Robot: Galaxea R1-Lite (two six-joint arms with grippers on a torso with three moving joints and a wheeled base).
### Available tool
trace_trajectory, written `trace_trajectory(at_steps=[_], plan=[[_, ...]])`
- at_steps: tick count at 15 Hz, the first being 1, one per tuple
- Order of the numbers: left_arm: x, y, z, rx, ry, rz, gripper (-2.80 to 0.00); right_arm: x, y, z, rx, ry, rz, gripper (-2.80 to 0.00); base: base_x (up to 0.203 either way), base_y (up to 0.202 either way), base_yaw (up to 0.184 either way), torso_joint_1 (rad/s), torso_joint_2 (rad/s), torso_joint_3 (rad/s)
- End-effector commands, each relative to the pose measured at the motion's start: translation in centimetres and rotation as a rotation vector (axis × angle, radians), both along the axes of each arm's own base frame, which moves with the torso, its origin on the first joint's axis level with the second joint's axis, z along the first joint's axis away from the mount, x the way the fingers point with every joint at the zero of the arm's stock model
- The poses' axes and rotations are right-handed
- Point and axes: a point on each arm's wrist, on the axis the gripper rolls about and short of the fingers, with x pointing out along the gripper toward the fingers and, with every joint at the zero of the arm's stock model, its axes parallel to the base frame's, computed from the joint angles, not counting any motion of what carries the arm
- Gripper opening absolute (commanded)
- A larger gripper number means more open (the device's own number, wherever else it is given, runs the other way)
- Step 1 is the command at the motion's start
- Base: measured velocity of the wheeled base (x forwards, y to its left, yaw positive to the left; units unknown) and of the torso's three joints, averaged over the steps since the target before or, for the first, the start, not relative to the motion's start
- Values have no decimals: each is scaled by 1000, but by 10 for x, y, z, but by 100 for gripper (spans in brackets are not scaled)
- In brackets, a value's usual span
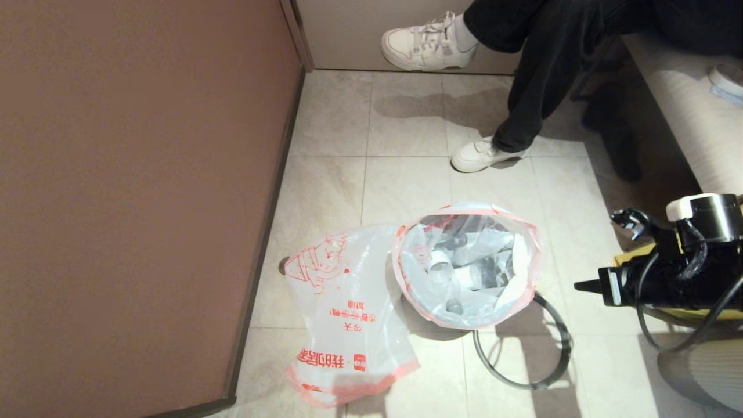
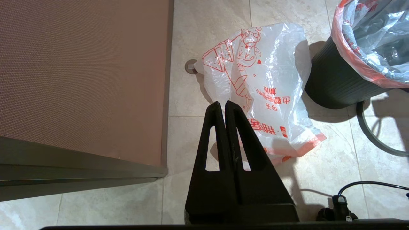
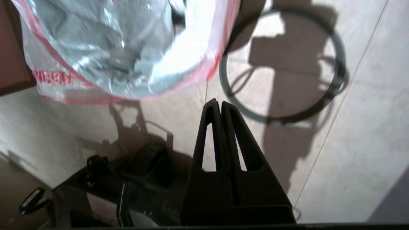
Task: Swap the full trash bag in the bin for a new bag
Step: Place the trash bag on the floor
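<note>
Well, the full trash bag (image 1: 467, 264) sits in the bin (image 2: 335, 83) at the lower middle of the head view, its pink hem folded out over the rim and bottles showing in its open mouth. The right gripper (image 1: 583, 285) comes in angled steeply down from the right edge of that frame, its tip aimed leftward at the bag, with a stretch of bare tile and the grey ring (image 1: 522, 342) lying loose on the floor between them. Its jaws are pressed together on nothing, so I'd judge they must part before the hem can be caught. The bag lies to the left of that tip, with its nearest hem on the bin's right side, and the right arm is plainly the nearer one. The new bag (image 1: 342, 307) lies limp and flat on the tiles just left of the bin, its long axis running from upper to lower frame. The left gripper (image 2: 222, 105) is out of the head view; its wrist view shows it closed and empty, held short of the new bag and pointing towards it. That same view alone shows the bin's black ribbed wall, which the head view hides under the bag. The right wrist view alone shows the ring as a whole circle with the hem at its edge.
</note>
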Motion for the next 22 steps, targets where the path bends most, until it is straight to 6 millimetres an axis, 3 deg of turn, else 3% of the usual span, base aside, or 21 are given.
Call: trace_trajectory(at_steps=[1,3,7,8,14,22], plan=[[0,0,0,0,2,0,-280,10,10,21,-9,-88,27,-280,0,0,0,0,0,0],[0,0,0,0,2,0,-280,25,13,24,-32,-121,58,-280,0,0,0,0,0,0],[0,0,0,0,2,0,-280,52,24,3,-81,-158,136,-280,0,0,0,0,0,0],[0,0,0,0,2,0,-280,56,25,-2,-101,-166,151,0,0,0,0,0,0,0],[0,0,0,0,2,0,-280,90,27,-17,-161,-292,120,0,0,0,0,0,0,0],[0,0,0,0,2,0,-280,124,29,-38,-157,-279,111,0,0,0,0,0,0,0]])
